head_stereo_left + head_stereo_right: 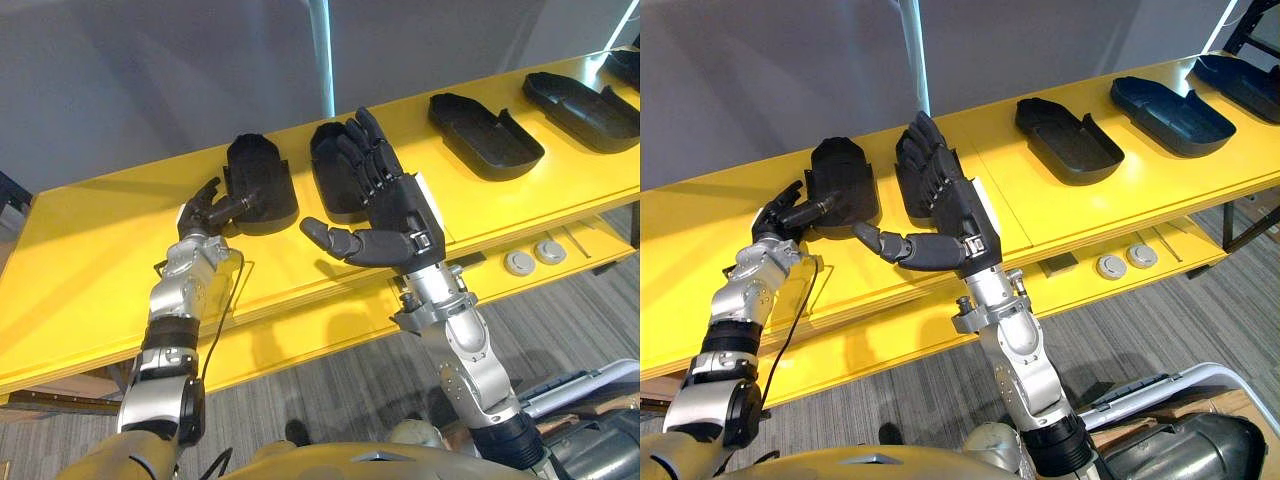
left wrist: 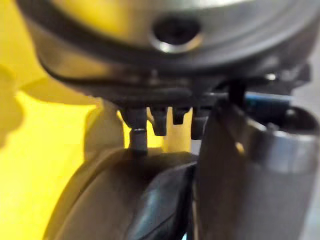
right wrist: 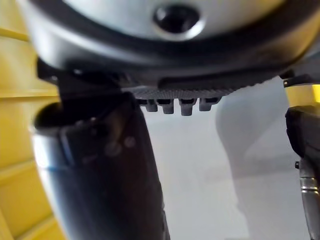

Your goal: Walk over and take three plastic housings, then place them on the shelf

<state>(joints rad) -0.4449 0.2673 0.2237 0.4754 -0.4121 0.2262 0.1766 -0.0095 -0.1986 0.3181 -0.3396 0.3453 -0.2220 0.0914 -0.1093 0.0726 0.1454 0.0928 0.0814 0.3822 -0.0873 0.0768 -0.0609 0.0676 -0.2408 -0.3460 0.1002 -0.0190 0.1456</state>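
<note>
You are at the end of placing. Every plastic housing in sight lies on the yellow table (image 1: 90, 250), except one in the cart at the lower right, and those by your hands have been carried there and set down.

Your left robot hand (image 1: 203, 215) is at the near end of the leftmost housing (image 1: 262, 170). One digit reaches out and touches its rim while the others are spread open. I cannot tell whether that is a real pinch or only a touch, so do not count it as a grasp.

Your right robot hand (image 1: 395, 205) is spread flat with its fingers straight and its thumb out to the side. It sits over the second housing (image 1: 325, 175) and holds nothing; from these views I cannot say whether the palm rests on the part or hovers just above it.

Further along on your right, the third housing (image 1: 487, 135), the fourth housing (image 1: 580, 100) and the edge of a fifth housing (image 1: 625, 65) lie untouched, well apart from both hands.

By my reading, the housings have been put down and the hands are drawing away. The takes are done and the housings stand placed on the yellow table. Which surface is meant as the shelf is not clear from here — the table has a lower ledge (image 1: 470, 295) with two round discs (image 1: 519, 263) on it, and no housing lies there.
</note>
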